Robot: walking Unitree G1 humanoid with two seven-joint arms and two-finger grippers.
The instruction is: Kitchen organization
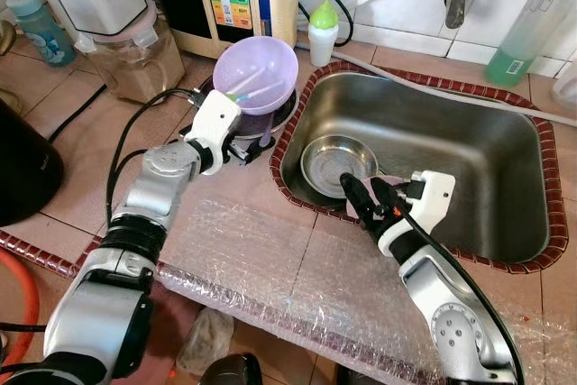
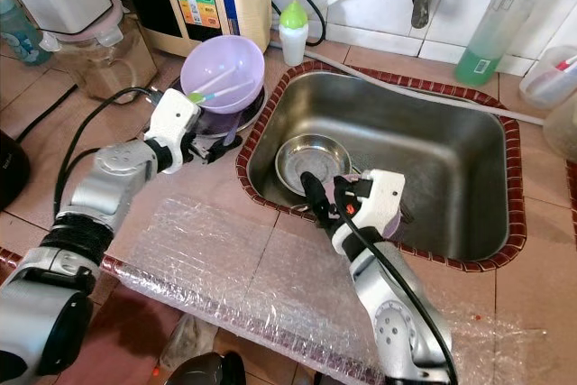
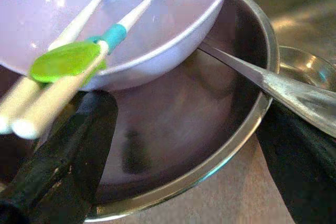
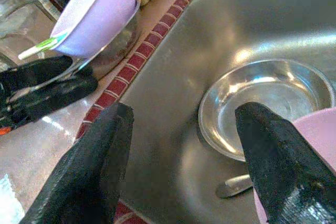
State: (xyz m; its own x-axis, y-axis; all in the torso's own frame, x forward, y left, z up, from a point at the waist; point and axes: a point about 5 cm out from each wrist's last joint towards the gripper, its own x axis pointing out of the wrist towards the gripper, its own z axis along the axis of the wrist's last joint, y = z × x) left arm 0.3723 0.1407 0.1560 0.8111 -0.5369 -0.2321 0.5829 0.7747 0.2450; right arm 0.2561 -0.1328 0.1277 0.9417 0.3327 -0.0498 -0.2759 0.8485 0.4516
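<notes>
Both grippers' fingers spread: left gripper [image 1: 245,146] around steel pan [image 3: 231,129] rim, right gripper [image 1: 366,194] over sink [image 1: 469,160].

Soft, even daylight fills my head views with sharp detail and white glare on the steel sink [image 1: 505,146], while close to my wrists my own black fingers [image 4: 89,177] and the white chopsticks [image 3: 37,103] blur out of focus.
</notes>
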